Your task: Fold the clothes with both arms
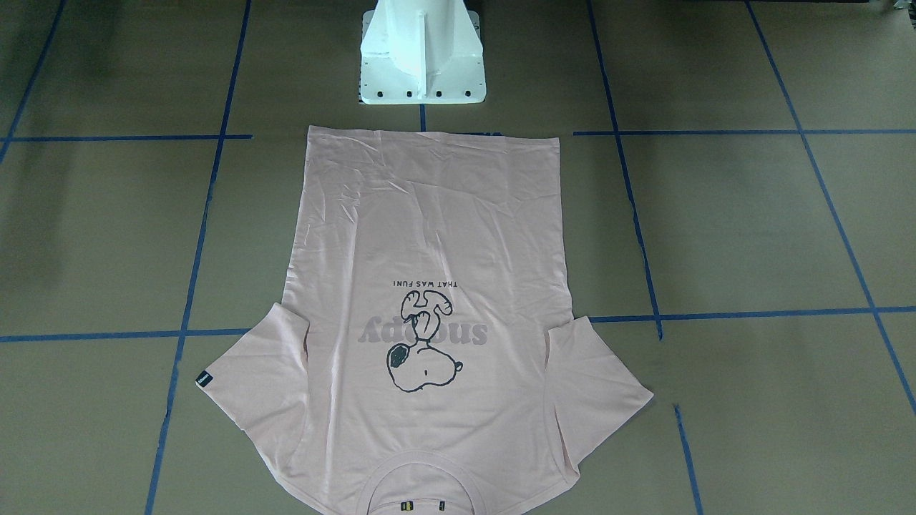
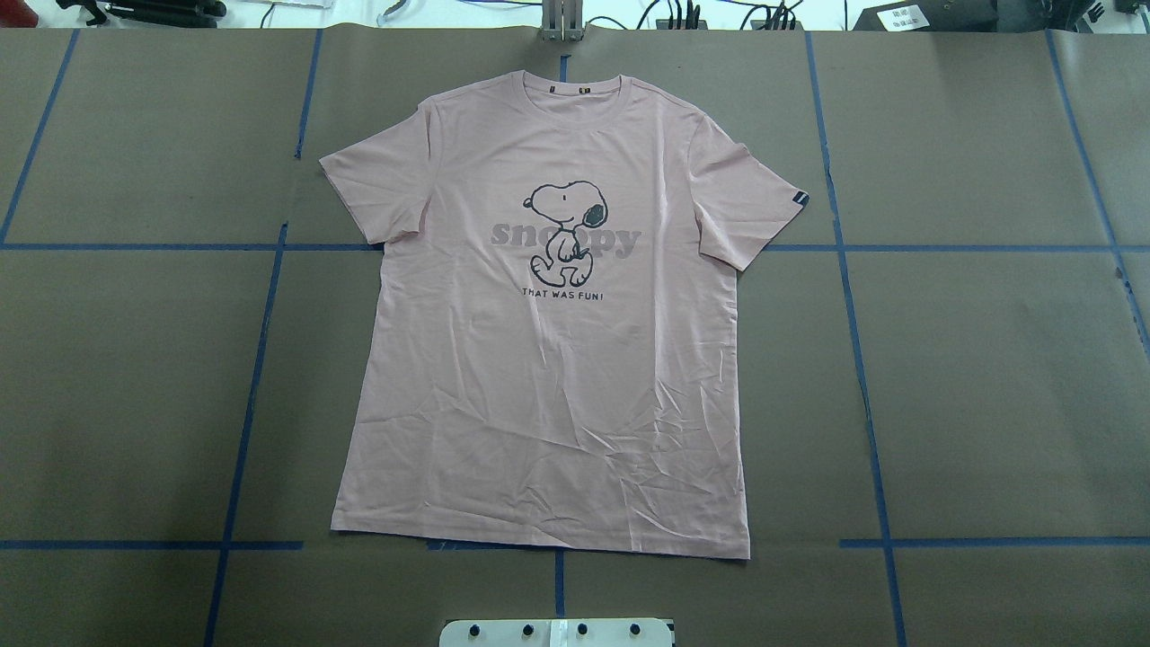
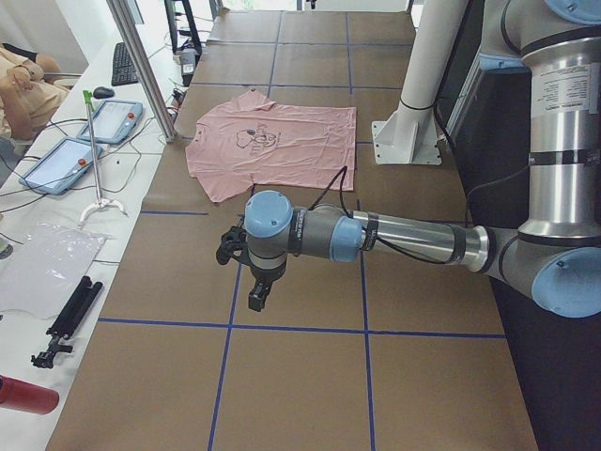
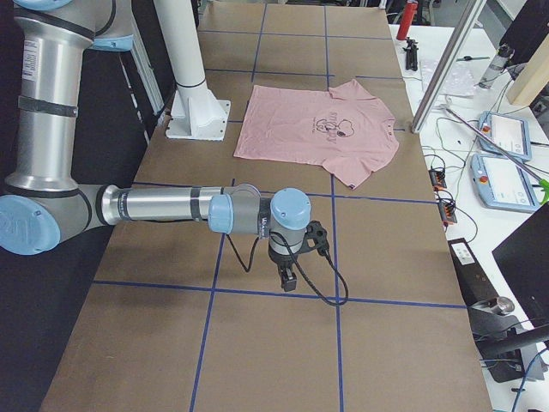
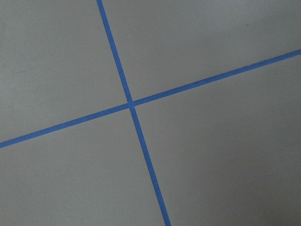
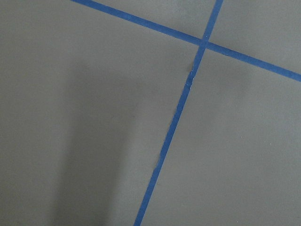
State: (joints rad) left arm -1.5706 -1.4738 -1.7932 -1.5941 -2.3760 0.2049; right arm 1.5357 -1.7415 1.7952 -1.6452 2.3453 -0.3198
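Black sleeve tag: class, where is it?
In the overhead view, the tag sits on the right-hand sleeve hem of the T-shirt, just left of a blue tape line.

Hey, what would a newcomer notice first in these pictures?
A pink T-shirt lies flat, print up, in the middle of the table, collar away from the robot, with a Snoopy cartoon on its chest. The left arm and right arm hang over bare table at either end, well clear of it.

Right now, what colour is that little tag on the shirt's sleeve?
Black, against the pale pink T-shirt. The tag shows best in the overhead exterior view.
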